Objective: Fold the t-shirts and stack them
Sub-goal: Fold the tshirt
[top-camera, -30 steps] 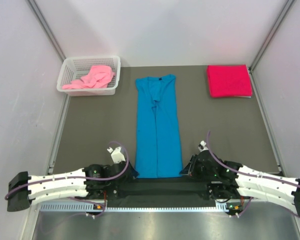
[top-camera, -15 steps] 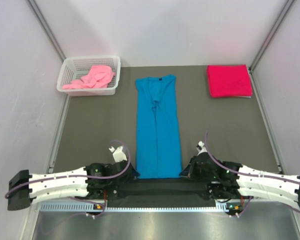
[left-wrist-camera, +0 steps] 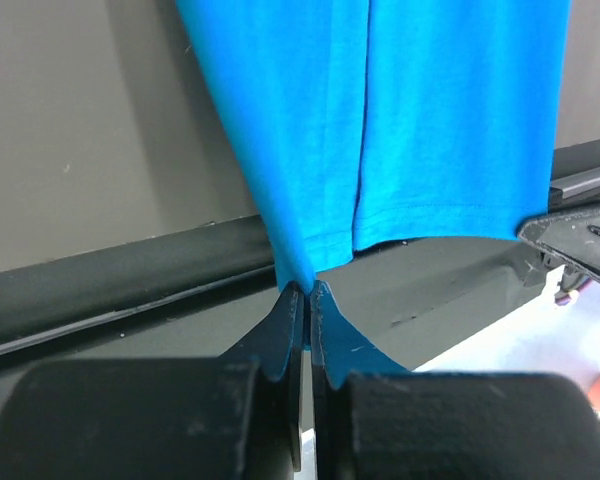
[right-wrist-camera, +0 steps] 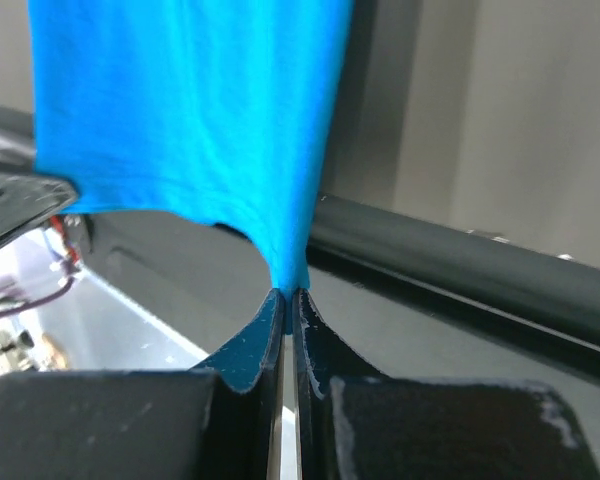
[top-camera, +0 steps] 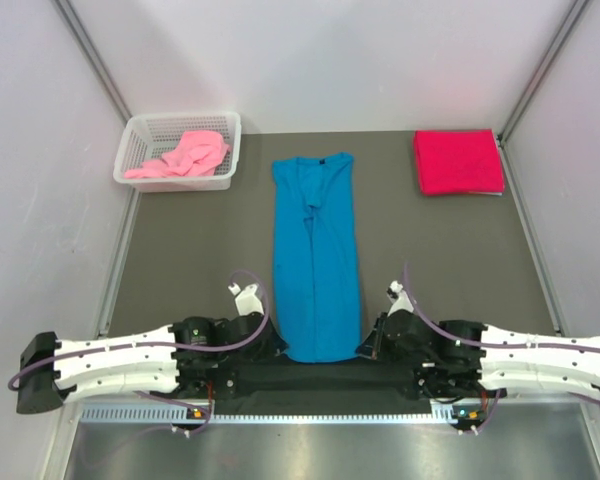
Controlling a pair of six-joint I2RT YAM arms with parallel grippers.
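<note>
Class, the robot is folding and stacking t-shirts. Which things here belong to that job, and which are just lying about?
For the job: blue t-shirt, near corners pinched in the fingers of the left gripper and right gripper; folded red t-shirt; crumpled pink t-shirt.
Lying about: white mesh basket.

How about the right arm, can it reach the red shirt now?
Probably not yet: the right arm has its jaws shut on the blue shirt. The way to the red shirt looks free otherwise.
</note>
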